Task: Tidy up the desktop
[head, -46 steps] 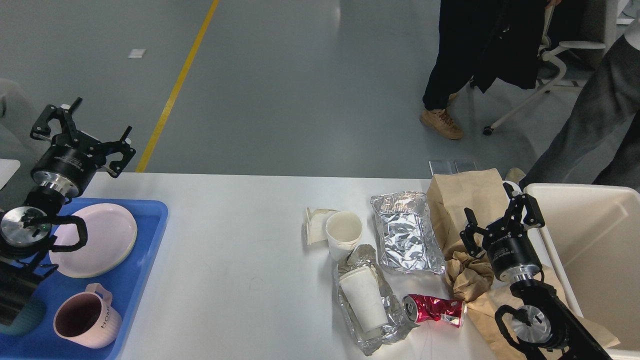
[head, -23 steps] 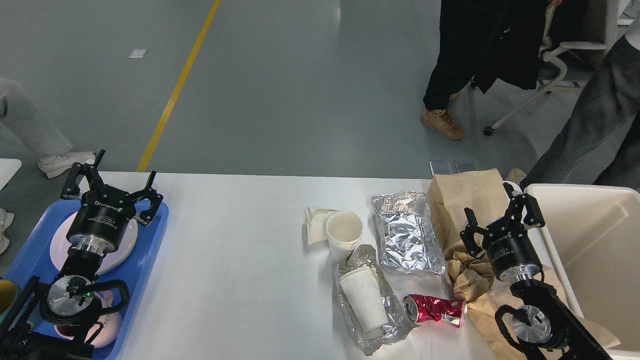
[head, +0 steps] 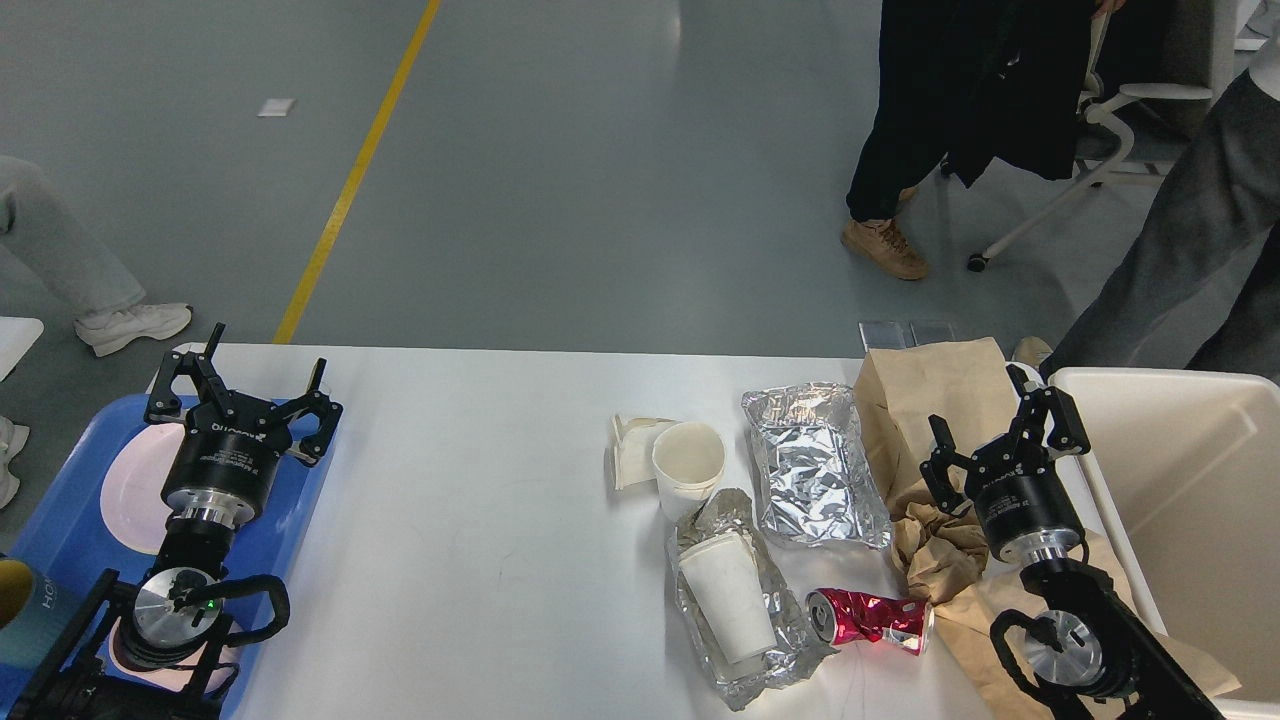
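The white desktop (head: 480, 500) carries litter at its middle right: a folded paper scrap (head: 630, 450), an upright paper cup (head: 688, 466), a foil sheet (head: 815, 468), a second paper cup lying on crumpled foil (head: 728, 596), a crushed red can (head: 868, 617) and brown paper bags (head: 935, 400). My left gripper (head: 243, 385) is open and empty over the right edge of the blue tray (head: 300, 490). My right gripper (head: 990, 440) is open and empty above the crumpled brown paper (head: 935, 555).
The blue tray holds a pink plate (head: 130, 485) and a pink mug mostly hidden under my left arm. A cream bin (head: 1190, 500) stands at the right edge. People's legs (head: 900, 120) and an office chair (head: 1100, 130) are beyond the table.
My left arm has swung right and down from beyond the table's far left corner to over the tray's right edge. The right arm and the litter have not moved.
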